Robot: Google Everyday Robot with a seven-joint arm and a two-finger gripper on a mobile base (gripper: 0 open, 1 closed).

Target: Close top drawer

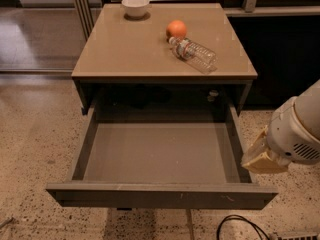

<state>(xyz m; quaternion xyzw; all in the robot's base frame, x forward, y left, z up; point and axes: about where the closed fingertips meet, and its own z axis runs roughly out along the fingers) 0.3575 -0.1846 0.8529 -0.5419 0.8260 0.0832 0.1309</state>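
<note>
No readable text, label, brand or number appears. The water bottle (pixel 195 55), up and left of the pincer (pixel 261 157), shows no legible label. The pincer hangs just right of the open top drawer (pixel 157 156).

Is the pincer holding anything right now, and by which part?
Nothing that shows. The pincer hangs beside the right side of the open top drawer, with no object in it.

Grey-brown top drawer (pixel 160 195) fully open, gripper (pixel 262 156) just beside its right front corner.
</note>
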